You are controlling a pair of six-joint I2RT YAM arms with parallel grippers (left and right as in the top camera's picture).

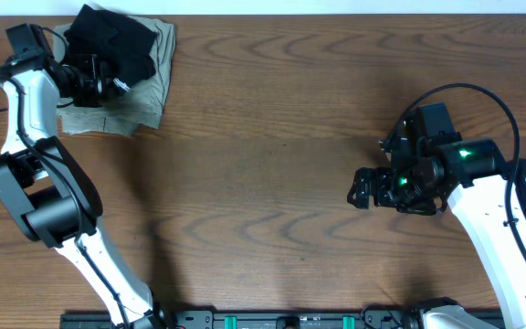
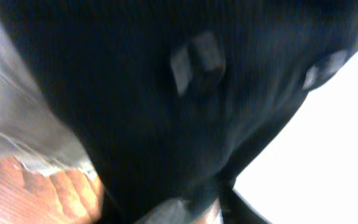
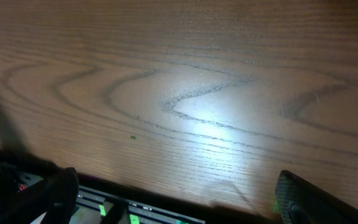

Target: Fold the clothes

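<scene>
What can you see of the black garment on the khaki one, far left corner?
The black garment is soft, matte, dark cloth, bunched in a crumpled heap rather than laid flat. It lies on the olive-khaki garment at the far left corner of the table, covering its upper part. The left gripper is against its lower left edge; whether it grips the cloth is unclear. In the left wrist view it fills most of the frame, blurred.

Left tool sits far forward; right tool gapes wide.
</scene>
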